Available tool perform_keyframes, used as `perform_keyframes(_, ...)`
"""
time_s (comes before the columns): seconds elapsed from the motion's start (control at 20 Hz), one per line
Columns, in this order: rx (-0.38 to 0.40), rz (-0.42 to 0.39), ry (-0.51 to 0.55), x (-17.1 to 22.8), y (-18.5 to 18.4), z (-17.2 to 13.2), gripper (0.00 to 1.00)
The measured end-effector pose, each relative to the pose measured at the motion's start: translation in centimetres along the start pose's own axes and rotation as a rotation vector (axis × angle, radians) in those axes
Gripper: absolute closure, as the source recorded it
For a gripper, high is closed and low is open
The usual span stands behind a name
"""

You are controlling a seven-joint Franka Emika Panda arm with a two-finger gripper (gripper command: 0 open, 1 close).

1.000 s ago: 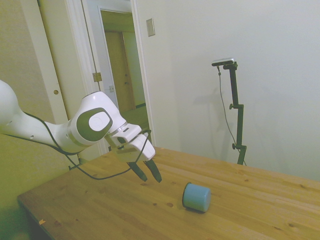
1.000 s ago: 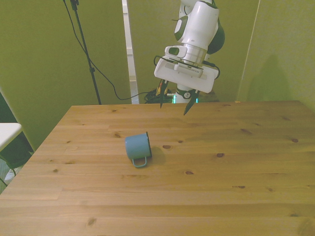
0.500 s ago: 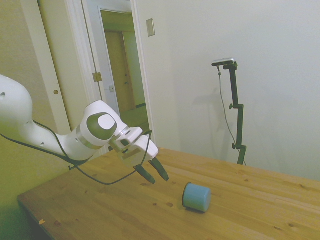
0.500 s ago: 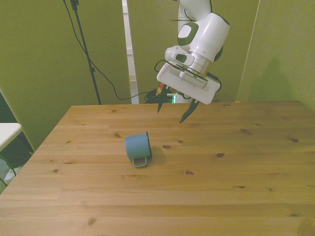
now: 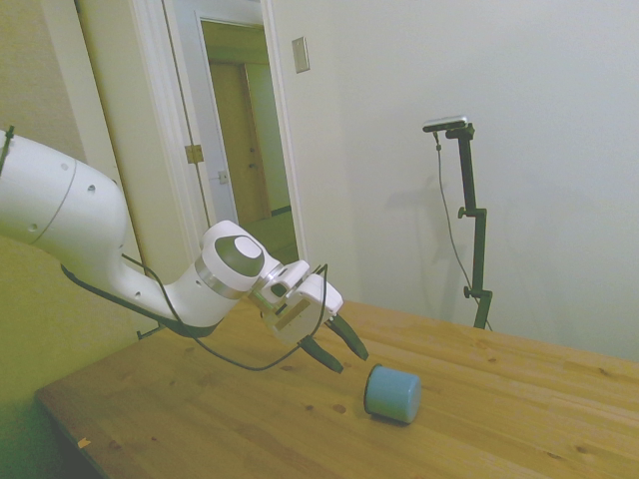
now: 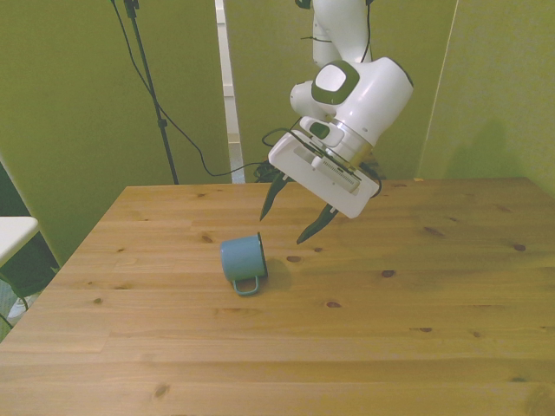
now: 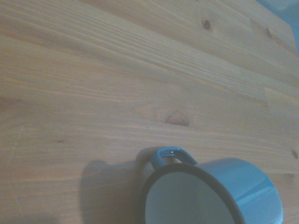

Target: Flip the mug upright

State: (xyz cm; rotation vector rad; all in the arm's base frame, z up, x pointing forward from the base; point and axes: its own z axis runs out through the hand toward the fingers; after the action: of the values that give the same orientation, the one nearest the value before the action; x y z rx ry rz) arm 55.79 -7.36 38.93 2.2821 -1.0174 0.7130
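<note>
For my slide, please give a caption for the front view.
Open gripper hangs tilted above the table, near the blue mug lying on its side.

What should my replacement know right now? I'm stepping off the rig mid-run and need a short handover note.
Gripper: open, empty, tilted, in the air above the table, just off the mug's open end.
Mug: lying on its side, handle flat against the wood, mouth toward the front view's right. Nothing touches it.
Done: nothing beyond the approach.
Left: grasp the mug, turn it upright, set it down, release.
</note>
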Motion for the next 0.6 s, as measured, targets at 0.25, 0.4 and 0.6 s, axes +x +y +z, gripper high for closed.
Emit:
perform_keyframes(0.25,-0.069,-0.004,0.061,0.2,-0.3,1.4,0.00)
perform_keyframes(0.4,-0.105,-0.010,0.084,0.4,0.0,2.2,0.00)
perform_keyframes(0.6,-0.125,-0.004,0.098,0.5,-0.2,3.2,0.00)
